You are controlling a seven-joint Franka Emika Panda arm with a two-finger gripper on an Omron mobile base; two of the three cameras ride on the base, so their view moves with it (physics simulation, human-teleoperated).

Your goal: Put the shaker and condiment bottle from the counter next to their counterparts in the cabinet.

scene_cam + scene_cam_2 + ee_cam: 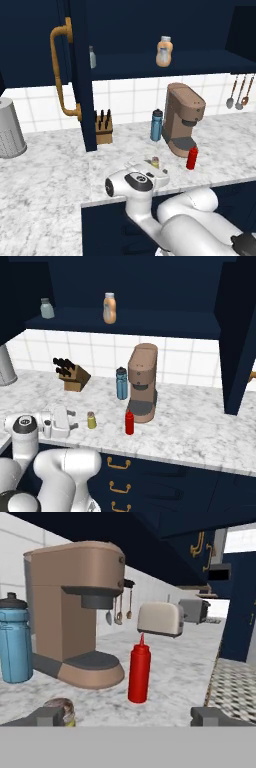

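Observation:
The small yellow-green shaker [155, 161] [91, 420] stands on the marbled counter [50, 165] near its front edge. My gripper [74, 420] [130, 717] is open and level just left of it; in the hand view the shaker's tan cap [62, 708] sits beside the left fingertip [47, 716]. The red condiment bottle [192, 158] [129, 422] [139, 672] stands upright a little further right, in front of the coffee machine. On the open cabinet shelf [200, 62] stand the grey shaker [92, 57] [47, 308] and the peach-orange bottle [164, 51] [109, 308].
A brown coffee machine [183, 120] and a blue flask [157, 125] stand behind the shaker. The knife block [103, 127] is by the open cabinet door [80, 75] with its brass handle. A grey canister [9, 127], hanging utensils [240, 92] and a toaster [161, 618] are further off.

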